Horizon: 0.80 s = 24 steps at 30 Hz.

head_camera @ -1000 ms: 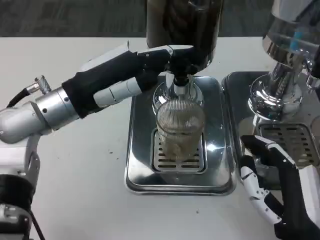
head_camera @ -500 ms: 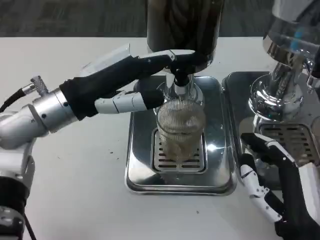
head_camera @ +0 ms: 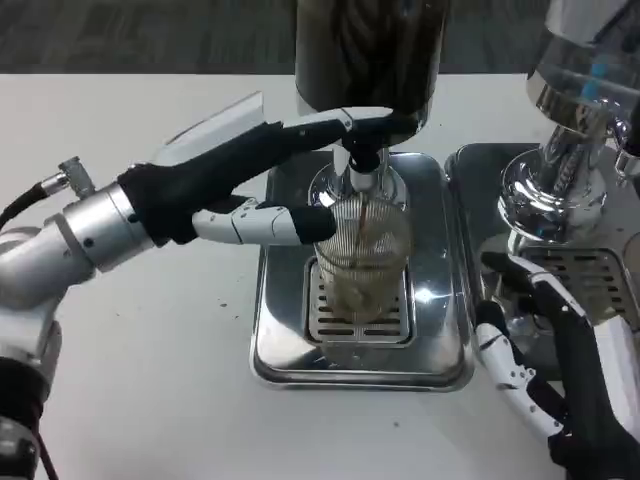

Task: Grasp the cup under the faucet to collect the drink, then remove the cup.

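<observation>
A ribbed clear glass cup (head_camera: 362, 255) stands upright on the grate of a steel drip tray (head_camera: 285, 340), right under the faucet (head_camera: 362, 165) of a dark drink dispenser (head_camera: 370, 50). A thin brown stream seems to run from the spout into the cup, which has some pale liquid at its bottom. My left hand (head_camera: 250, 175) reaches in from the left. Its upper fingers (head_camera: 340, 122) lie across the faucet's top, and its lower fingers (head_camera: 290, 224) touch the cup's left side without closing around it. My right hand (head_camera: 545, 350) waits at the lower right with its fingers spread and nothing in it.
A second dispenser (head_camera: 580, 100) with a chrome base stands on its own steel tray (head_camera: 470, 170) at the right, just behind my right hand. Bare white table (head_camera: 150, 350) lies to the left and in front of the middle tray.
My left hand's lower fingers have dropped and stretched right until they touch the cup's side, while its upper fingers stay on the faucet. A thin stream now shows in the cup. The right hand barely moved.
</observation>
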Motion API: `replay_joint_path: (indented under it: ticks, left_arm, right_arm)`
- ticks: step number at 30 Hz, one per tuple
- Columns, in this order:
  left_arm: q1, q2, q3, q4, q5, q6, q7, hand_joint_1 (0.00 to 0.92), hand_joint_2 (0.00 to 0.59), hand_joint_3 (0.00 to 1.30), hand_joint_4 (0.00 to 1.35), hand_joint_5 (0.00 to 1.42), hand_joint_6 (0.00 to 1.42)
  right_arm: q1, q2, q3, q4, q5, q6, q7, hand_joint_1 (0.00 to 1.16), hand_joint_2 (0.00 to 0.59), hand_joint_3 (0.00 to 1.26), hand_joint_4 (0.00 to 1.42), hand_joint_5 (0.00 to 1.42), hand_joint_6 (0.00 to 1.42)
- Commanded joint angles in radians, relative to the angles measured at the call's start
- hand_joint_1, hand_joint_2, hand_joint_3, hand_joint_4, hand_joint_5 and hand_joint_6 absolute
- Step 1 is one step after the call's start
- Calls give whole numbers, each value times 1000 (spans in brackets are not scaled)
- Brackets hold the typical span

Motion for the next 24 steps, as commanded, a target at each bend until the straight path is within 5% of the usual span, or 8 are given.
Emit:
replay_joint_path:
  ticks: [1, 11, 24]
  left_arm:
    - [27, 14, -23, 12, 30, -31, 12, 0, 73, 179, 117, 165, 119]
    - [23, 19, -33, 24, 39, -48, 45, 0, 82, 180, 123, 164, 119]
    - [26, 28, -34, 24, 43, -54, 70, 0, 94, 191, 131, 173, 119]
  right_arm:
    - [-23, -23, -4, -10, 39, -12, 56, 385, 343, 254, 179, 189, 231]
    - [-76, -56, -4, 23, 182, -20, 228, 555, 231, 7, 20, 16, 121]
    - [-187, -63, -21, 154, 315, -92, 364, 651, 209, 0, 0, 0, 110]
